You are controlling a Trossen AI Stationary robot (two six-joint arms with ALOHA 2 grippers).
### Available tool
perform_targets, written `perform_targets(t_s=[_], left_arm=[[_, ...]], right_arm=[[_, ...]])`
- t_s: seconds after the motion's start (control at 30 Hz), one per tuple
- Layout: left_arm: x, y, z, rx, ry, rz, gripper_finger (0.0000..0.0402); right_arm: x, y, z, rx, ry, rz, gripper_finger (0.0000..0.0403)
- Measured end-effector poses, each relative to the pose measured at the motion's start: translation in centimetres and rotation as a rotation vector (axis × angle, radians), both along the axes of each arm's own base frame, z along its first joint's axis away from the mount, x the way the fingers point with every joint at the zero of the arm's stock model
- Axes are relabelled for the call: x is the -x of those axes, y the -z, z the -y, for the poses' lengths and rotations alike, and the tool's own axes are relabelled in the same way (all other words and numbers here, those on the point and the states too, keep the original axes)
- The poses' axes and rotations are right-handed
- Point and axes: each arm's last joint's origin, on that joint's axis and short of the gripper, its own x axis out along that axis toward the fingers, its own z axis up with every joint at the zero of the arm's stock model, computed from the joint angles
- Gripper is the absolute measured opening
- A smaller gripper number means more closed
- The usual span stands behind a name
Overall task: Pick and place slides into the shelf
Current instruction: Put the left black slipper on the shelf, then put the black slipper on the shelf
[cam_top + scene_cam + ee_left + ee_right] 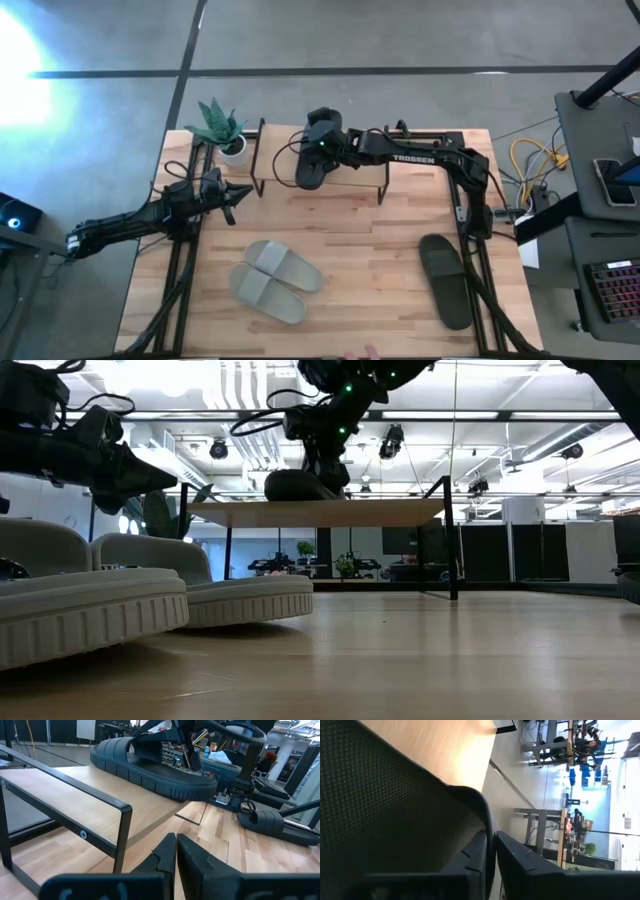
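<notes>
One matte black slide (312,165) is on the shelf's light top board (360,172), with my right gripper (323,140) shut on it. The low view shows this slide (295,487) above the board (320,512), and it also appears in the left wrist view (150,770). The second black slide (445,280) lies flat on the table's near right. The grey pair (275,280) lies side by side, near centre. My left gripper (238,195) hangs shut and empty off the shelf's left end. My right gripper (491,845) pinches a thin upstanding black edge of the slide (489,827) between its two fingers; whether it is the strap or the side rim, I cannot tell. It comes from above at the slide's far end (186,755). The sole lies level on the board, or just above it.
A potted plant (222,128) stands at the table's far left, beside the shelf's left legs (258,160). The shelf's black frame bar (122,810) is just ahead of my left gripper. Bare tabletop (370,250) lies between the grey pair and the lone black slide.
</notes>
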Motion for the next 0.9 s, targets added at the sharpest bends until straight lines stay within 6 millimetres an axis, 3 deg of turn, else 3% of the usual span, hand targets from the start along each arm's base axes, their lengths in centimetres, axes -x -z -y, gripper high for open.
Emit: perform_targets(t_s=[0.27, 0.43, 0.7, 0.9], left_arm=[[0.0, 0.0, 0.0, 0.000, 0.000, 0.000, 0.0000], [0.0, 0.0, 0.0, 0.000, 0.000, 0.000, 0.0000], [0.0, 0.0, 0.0, 0.000, 0.000, 0.000, 0.0000], [0.0, 0.0, 0.0, 0.000, 0.000, 0.000, 0.0000]], right_arm=[[0.2, 0.0, -0.3, -0.056, 0.046, 0.042, 0.0120], [0.0, -0.2, -2.2, -0.045, 0.092, 0.049, 0.0156], [0.1, -2.3, -7.0, -0.066, 0.057, 0.108, 0.0173], [3.4, -5.4, -12.3, -0.225, 0.145, 0.176, 0.0173]])
